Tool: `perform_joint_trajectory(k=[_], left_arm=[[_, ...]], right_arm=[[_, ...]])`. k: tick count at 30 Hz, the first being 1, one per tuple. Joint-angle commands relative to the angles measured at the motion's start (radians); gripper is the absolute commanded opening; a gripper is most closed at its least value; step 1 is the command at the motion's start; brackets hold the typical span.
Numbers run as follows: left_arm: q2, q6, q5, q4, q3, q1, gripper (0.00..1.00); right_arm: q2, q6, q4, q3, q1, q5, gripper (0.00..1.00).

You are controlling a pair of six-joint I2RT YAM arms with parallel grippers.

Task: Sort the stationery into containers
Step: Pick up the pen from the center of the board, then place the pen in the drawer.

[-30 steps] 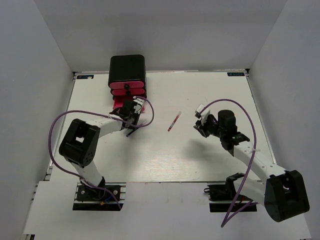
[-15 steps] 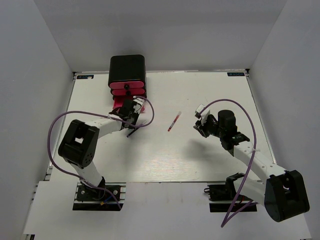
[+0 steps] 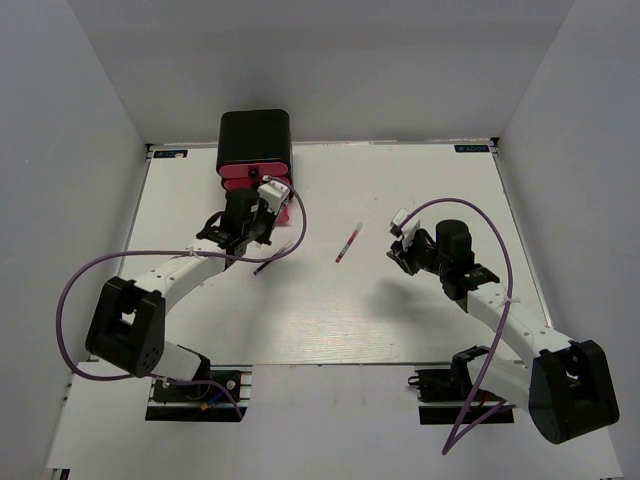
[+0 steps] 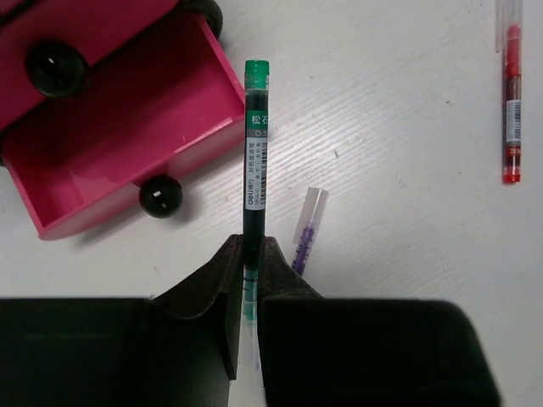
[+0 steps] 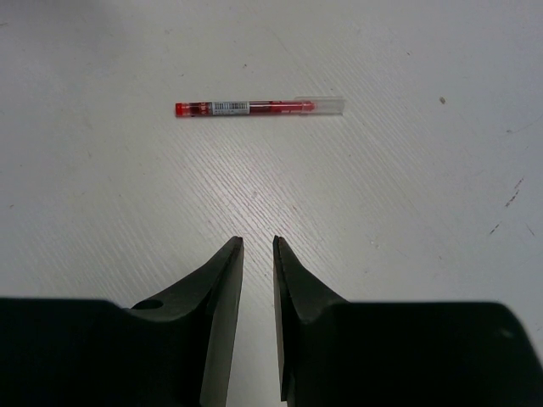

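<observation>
Pen (image 4: 256, 153), green, pinched in left gripper (image 4: 248, 248) beside drawer (image 4: 127, 181).

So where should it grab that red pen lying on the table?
Grip the red pen mid-barrel, coming straight down from above, fingers closing across its thin width. It lies flat on the table with nothing touching it, so only its long sides are reachable.

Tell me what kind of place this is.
Most likely a robotics lab test cell: a white table boxed in by plain panels, a left arm and right arm bolted at its near edge, and staged props, a drawer cabinet and red pen.
</observation>
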Motion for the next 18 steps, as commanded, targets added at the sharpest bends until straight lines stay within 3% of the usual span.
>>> perform_joint_trajectory(k=[1, 18], left_arm=[[-0.012, 0.083, 0.005, 0.096, 0.001, 0.007, 0.00], [0.263, 0.523, -0.190, 0.348, 0.147, 0.016, 0.00]], right_arm=[[-0.016, -0.003, 0.015, -0.005, -0.001, -0.014, 0.27], [-0.014, -0.006, 0.015, -0.004, -0.001, -0.020, 0.27]])
